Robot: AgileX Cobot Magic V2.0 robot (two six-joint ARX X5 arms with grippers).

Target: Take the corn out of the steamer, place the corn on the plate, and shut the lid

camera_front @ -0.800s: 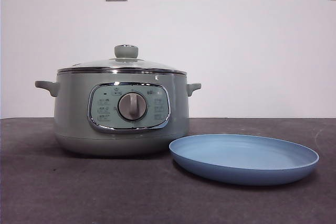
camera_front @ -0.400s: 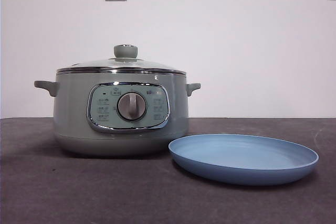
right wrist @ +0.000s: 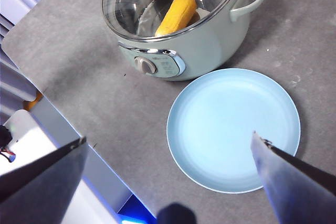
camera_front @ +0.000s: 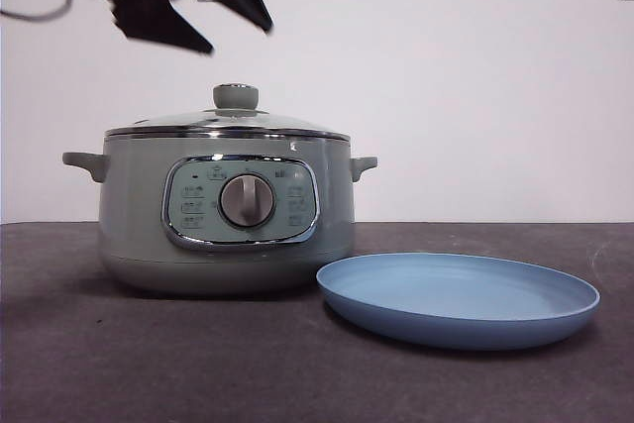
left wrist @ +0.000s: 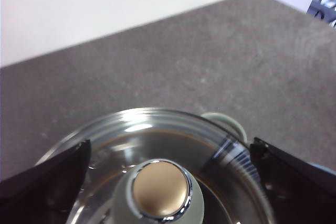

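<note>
One corn [right wrist: 176, 13]; one steamer [camera_front: 227, 210]; one lid [camera_front: 230, 121]; one plate [camera_front: 458, 299].

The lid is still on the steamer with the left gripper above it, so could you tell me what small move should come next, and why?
Probably lower the left gripper straight down so its open jaws flank the knob, then close. The lid still sits on the steamer, the corn lies under the glass, and the plate is bare. The right gripper waits over the plate.

front view low and level, wrist views overhead, sharing steamer [camera_front: 227, 210]
</note>
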